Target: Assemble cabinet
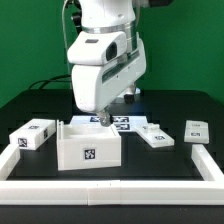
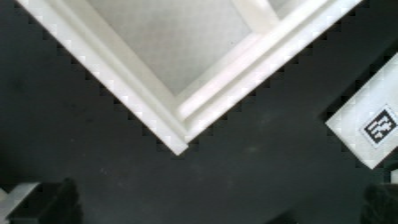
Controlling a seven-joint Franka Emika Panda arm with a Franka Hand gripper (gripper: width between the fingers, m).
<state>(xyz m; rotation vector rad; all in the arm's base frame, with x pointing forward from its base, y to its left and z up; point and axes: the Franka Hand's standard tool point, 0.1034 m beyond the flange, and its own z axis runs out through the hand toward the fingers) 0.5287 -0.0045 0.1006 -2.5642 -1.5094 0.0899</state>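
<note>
The cabinet's boxy white body [image 1: 90,142] stands open-topped at the front of the black table, with a tag on its front wall. My gripper [image 1: 104,117] hangs just behind its back wall, low over the table. In the wrist view one corner of the body [image 2: 178,105] shows from above, with bare black table between the gripper [image 2: 214,207] and that corner. The dark fingertips [image 2: 36,205] stand wide apart with nothing between them. A flat tagged panel [image 1: 155,136] lies to the exterior view's right of the body; an edge of a tagged piece [image 2: 370,125] shows in the wrist view.
A small tagged block [image 1: 32,133] lies at the exterior view's left and another [image 1: 196,130] at its right. The marker board [image 1: 126,122] lies behind the body. White border rails [image 1: 110,190] run along the front and right edges.
</note>
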